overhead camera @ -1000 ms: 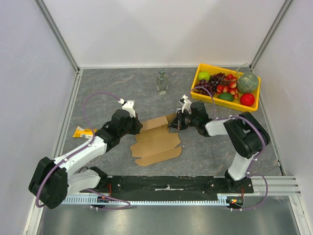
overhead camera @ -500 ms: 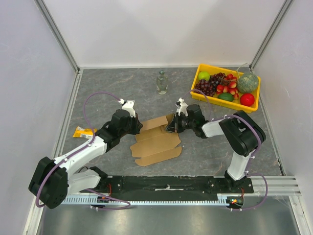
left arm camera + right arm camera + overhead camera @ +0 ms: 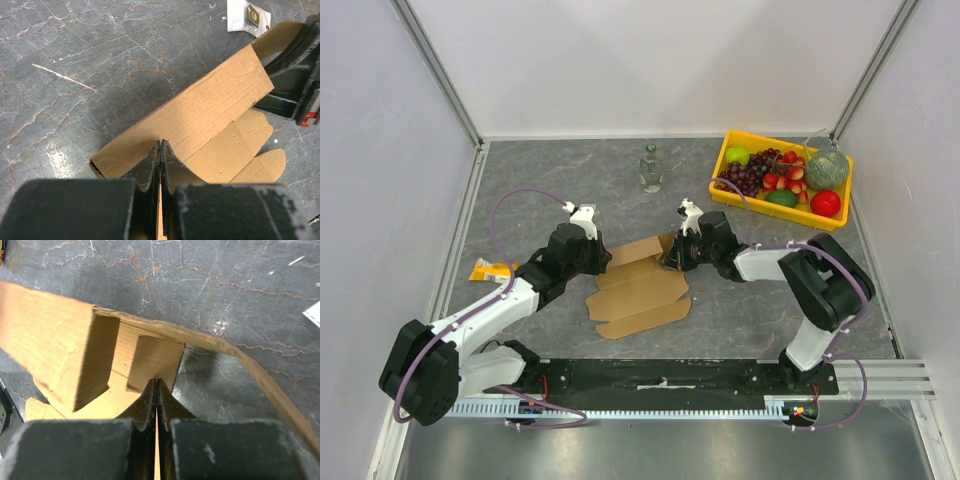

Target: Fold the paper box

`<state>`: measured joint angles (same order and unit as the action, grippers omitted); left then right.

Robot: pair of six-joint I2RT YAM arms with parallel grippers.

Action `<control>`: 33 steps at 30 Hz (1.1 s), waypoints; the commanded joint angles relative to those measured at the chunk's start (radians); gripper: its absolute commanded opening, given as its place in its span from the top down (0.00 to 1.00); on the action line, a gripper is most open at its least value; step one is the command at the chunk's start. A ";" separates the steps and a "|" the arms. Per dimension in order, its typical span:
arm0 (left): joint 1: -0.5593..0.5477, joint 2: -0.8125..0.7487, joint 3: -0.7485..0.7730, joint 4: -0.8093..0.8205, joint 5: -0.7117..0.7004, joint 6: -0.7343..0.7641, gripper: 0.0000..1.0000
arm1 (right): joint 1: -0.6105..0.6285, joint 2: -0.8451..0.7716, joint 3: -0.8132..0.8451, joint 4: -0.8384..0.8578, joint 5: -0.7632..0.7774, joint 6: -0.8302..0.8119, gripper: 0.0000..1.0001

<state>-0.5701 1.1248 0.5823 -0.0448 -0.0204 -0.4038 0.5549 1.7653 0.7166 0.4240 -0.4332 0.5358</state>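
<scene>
The paper box point(image 3: 640, 295) lies as a brown cardboard sheet, mostly flat, on the grey table between my arms. My left gripper point(image 3: 604, 262) is shut, and its tips point(image 3: 160, 143) press down on the left end of the sheet's far panel point(image 3: 200, 115). My right gripper point(image 3: 669, 259) is shut too. Its tips point(image 3: 157, 381) sit at the foot of a raised end flap point(image 3: 155, 362), beside a folded-up side wall point(image 3: 50, 345). A curled strip of cardboard point(image 3: 250, 367) arcs over to the right. Neither gripper holds any cardboard between its fingers.
A yellow tray point(image 3: 722, 162) of fruit stands at the back right and a glass bottle point(image 3: 651, 168) at the back middle. A yellow packet point(image 3: 492, 269) lies left of the left arm. A small white packet point(image 3: 248, 15) lies on the table beyond the box.
The right gripper has shifted a little to the left, in against the box's right end. The left arm has not moved.
</scene>
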 commanded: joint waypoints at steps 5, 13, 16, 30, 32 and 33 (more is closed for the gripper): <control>-0.004 0.003 -0.002 -0.006 0.000 -0.023 0.98 | -0.007 -0.285 0.095 -0.330 0.189 -0.219 0.80; -0.004 -0.008 -0.001 -0.013 -0.009 -0.021 0.98 | -0.021 -0.382 0.208 -0.593 0.327 -0.502 0.43; -0.004 -0.005 0.001 -0.015 -0.009 -0.021 0.98 | -0.024 -0.359 0.244 -0.651 0.323 -0.583 0.39; -0.004 -0.005 0.007 -0.020 -0.004 -0.021 0.98 | -0.046 -0.201 0.345 -0.699 0.251 -0.717 0.40; -0.004 -0.003 0.008 -0.020 -0.006 -0.021 0.98 | -0.046 -0.188 0.353 -0.697 0.252 -0.717 0.42; -0.005 -0.002 0.008 -0.020 -0.004 -0.021 0.98 | -0.046 -0.182 0.356 -0.699 0.252 -0.717 0.43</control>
<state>-0.5701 1.1248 0.5823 -0.0456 -0.0216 -0.4038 0.5129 1.5665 1.0145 -0.2752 -0.1844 -0.1505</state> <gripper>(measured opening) 0.025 0.582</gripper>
